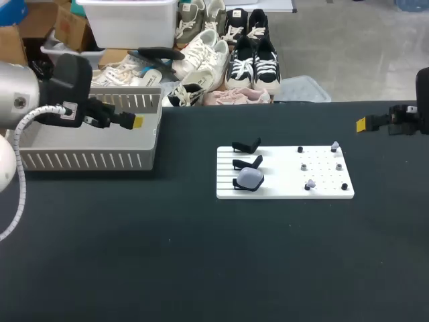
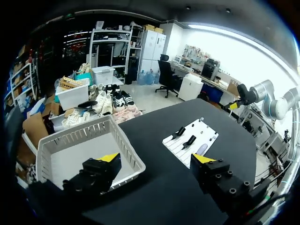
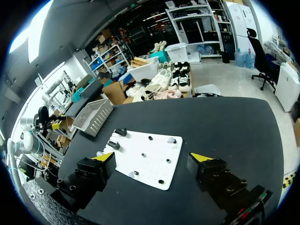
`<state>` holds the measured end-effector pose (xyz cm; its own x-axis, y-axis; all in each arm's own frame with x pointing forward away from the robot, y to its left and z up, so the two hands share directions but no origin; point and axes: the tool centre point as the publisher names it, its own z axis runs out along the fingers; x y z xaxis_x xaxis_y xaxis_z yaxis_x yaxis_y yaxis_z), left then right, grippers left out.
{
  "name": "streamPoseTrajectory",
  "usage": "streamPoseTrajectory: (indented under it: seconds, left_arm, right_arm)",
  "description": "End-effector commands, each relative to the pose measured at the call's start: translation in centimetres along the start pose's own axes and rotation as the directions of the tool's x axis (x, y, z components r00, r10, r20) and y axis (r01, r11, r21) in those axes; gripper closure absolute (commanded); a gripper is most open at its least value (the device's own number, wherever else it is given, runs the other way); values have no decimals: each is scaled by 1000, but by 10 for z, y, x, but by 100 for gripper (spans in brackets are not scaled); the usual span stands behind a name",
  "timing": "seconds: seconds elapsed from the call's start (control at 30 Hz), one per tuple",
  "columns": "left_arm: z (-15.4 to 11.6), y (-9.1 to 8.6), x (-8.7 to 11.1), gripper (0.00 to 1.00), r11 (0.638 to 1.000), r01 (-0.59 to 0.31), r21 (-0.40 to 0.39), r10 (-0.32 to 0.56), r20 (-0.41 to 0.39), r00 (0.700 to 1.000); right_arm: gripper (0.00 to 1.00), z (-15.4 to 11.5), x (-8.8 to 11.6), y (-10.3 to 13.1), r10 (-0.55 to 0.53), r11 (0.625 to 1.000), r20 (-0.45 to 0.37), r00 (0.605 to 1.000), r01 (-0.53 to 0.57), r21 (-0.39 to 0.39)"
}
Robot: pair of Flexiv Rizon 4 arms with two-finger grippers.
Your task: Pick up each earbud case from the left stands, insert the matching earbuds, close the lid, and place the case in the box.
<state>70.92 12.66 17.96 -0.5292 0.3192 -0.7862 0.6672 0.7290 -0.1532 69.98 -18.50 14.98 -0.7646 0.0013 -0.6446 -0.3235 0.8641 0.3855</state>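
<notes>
**A:** How is the left arm posing?

**B:** It is standing at the nine o'clock side of the table, with its wrist pointing toward three o'clock. It is holding the left gripper (image 1: pixel 136 123) above the white box (image 1: pixel 87 161), near the box's three o'clock wall. In the left wrist view its fingers (image 2: pixel 98 171) are standing wide apart, and nothing is lying between them.

**A:** And the right arm?

**B:** The right gripper (image 1: pixel 362 124) is hovering at three o'clock and pointing toward nine o'clock, well apart from the white board (image 1: pixel 281 191). The edge of the head view is cutting off nearly all of this arm. In the right wrist view its yellow tips are also spreading wide and gripping nothing, and the board is lying ahead of them.

**A:** Where is the earbud case?

**B:** The earbud case (image 1: pixel 251 178) is sitting on the nearest of three black stands (image 1: pixel 246 162), on the board's nine o'clock part. The other two are standing bare toward twelve o'clock from it. The earbuds (image 1: pixel 310 183) are sitting on pegs on the three o'clock half, some pale and some dark.

**A:** Is anything hard to see?

**B:** Yes. The earbuds are too small, so I cannot tell which ones are matching the case. In the head view each gripper is showing only one yellow tip. In the right wrist view one finger is mostly hiding the case.
</notes>
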Motion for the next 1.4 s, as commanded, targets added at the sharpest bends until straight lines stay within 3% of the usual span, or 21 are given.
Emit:
streamPoseTrajectory:
  seconds: [0.03, 0.27, 0.47, 0.7, 1.03, 1.4]
  left_arm:
    - [6, 3, 0, 0, 990, -75, 116, 72, 28, 997]
    - [15, -7, -4, 0, 948, -224, 226, 215, 65, 975]
    - [28, -17, -10, 0, 876, -321, 360, 311, 85, 946]
    - [48, -33, -10, 0, 798, -410, 441, 412, 96, 906]
    - [81, -68, 7, 0, 718, -453, 529, 475, 104, 874]
    - [108, -90, 29, 0, 684, -488, 542, 501, 137, 854]
  right_arm:
    - [0, 0, -1, -1, -1, 1000, -2, 1000, 1, -5]
    - [0, 0, -1, -1, -1, 1000, -2, 1000, 1, -5]
    - [0, 0, -1, -1, -1, 1000, -2, 1000, 1, -5]
    - [0, 0, -1, -1, -1, 1000, -2, 1000, 1, -5]
    - [0, 0, -1, -1, -1, 1000, -2, 1000, 1, -5]
    - [0, 0, -1, -1, -1, 1000, -2, 1000, 1, -5]
